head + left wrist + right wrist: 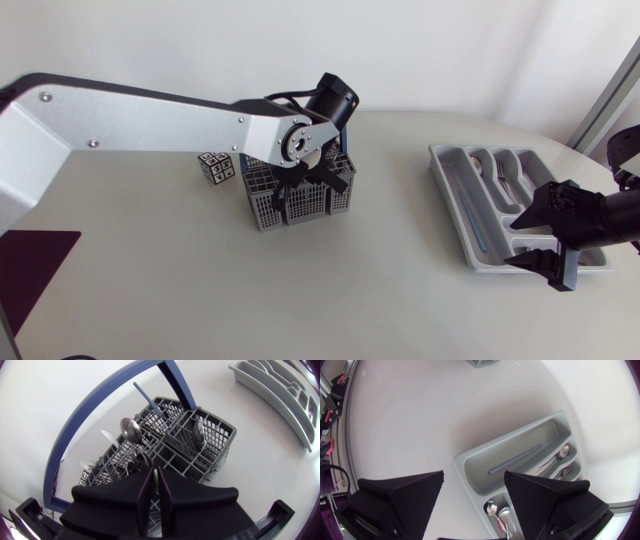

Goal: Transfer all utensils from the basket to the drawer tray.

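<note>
Left arm point(150, 110) stretches over the basket point(325, 207), left gripper point(155, 474) pointing down inside it, pinching a thin utensil handle point(155, 485). Right gripper point(541, 240) hangs spread wide over the tray point(448, 163).

One basket point(300, 205), one tray point(440, 165), utensils point(130, 429) unclear

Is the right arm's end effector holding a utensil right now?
No, the matte black right end effector stands open above the grey plastic drawer tray with nothing between its fingers.
</note>
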### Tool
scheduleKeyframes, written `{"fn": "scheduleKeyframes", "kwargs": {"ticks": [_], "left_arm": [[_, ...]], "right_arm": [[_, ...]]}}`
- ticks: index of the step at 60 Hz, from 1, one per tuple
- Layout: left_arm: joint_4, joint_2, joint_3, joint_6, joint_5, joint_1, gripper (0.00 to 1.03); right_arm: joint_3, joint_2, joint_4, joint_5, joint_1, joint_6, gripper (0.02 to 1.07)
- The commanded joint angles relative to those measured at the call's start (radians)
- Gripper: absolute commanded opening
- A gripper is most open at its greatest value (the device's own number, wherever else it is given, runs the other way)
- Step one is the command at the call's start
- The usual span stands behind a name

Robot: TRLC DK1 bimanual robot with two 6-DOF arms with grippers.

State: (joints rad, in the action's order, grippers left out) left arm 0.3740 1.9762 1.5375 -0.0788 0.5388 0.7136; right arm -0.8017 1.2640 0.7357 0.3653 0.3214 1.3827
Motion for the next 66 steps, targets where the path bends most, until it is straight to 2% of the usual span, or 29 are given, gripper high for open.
{"fn": "scheduleKeyframes", "kwargs": {"ticks": [1, 21, 41, 53, 58, 66], "left_arm": [[0.005, -0.037, -0.062, -0.010, 0.020, -0.009, 0.04], [-0.020, -0.142, -0.116, -0.068, 0.056, 0.021, 0.04], [-0.149, -0.270, -0.208, -0.203, 0.156, 0.086, 0.04], [-0.294, -0.335, -0.293, -0.357, 0.216, 0.144, 0.04], [-0.337, -0.361, -0.318, -0.398, 0.216, 0.156, 0.04], [-0.340, -0.424, -0.316, -0.398, 0.211, 0.156, 0.04]], "right_arm": [[0.030, -0.012, -0.004, -0.006, -0.016, -0.027, 0.89], [0.059, -0.072, -0.007, -0.025, -0.087, -0.074, 0.89], [0.085, -0.143, 0.002, -0.034, -0.168, -0.136, 0.89], [0.087, -0.179, 0.002, -0.031, -0.219, -0.185, 0.89], [0.084, -0.199, 0.001, -0.023, -0.255, -0.231, 0.89], [0.076, -0.245, -0.042, 0.009, -0.326, -0.347, 0.89]]}}
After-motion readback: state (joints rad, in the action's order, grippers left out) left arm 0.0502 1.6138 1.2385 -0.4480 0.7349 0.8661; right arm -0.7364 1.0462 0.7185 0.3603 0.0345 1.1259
